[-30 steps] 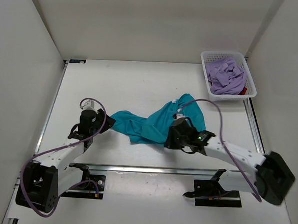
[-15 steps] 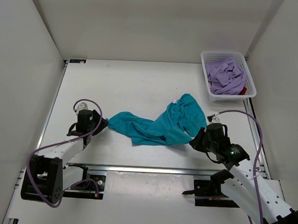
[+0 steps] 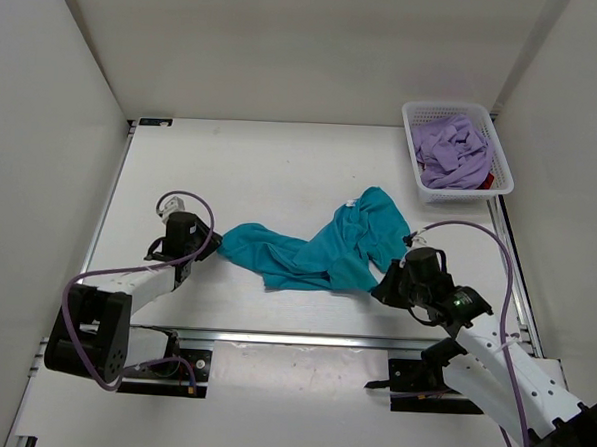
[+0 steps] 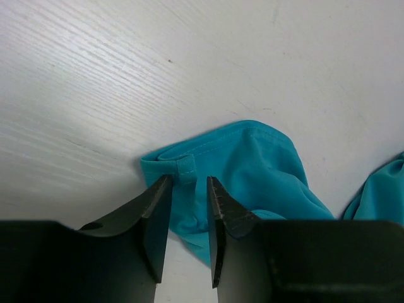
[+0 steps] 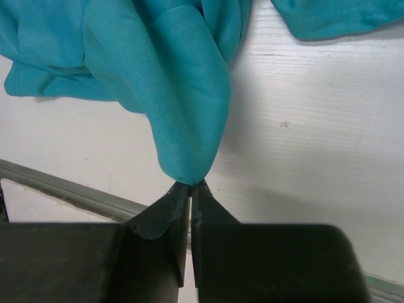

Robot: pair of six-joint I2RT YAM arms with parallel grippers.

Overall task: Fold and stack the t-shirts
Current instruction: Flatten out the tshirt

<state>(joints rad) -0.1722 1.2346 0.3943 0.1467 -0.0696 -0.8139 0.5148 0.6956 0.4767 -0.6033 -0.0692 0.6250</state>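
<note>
A single white mesh basket (image 3: 501, 154) is set at the far right corner of the desk (image 3: 281, 173), well apart from both arms. Three shirts are counted in all. One lavender t-shirt (image 3: 450, 151) is crumpled inside the basket, and only a sliver of one dark red t-shirt (image 3: 488, 180) is seen beneath it at the basket's near right corner. One teal t-shirt (image 3: 322, 247) is spread loosely across the middle of the desk, between the two arms. A metal rail (image 3: 303, 336) is fixed along the near edge of the desk, just in front of the shirt.

The left claw (image 4: 188, 180) is lowered to the desk at the teal t-shirt's left end. Its jaws are held partly apart, with the hemmed edge of the cloth lying between the fingertips and not yet pinched. The right claw (image 5: 190, 184) is closed tight on a fold of the teal t-shirt at its near right corner, and the cloth is drawn into a taut ridge running up from the tips. In the overhead view that corner is in sight at the right claw's tips.

Compared with a second ago, the right claw has been pulled away from the middle of the shirt toward the near right, and the cloth has been stretched out with it. The left claw has been narrowed and brought slightly closer to the hem. The basket and its contents have been left unmoved.
</note>
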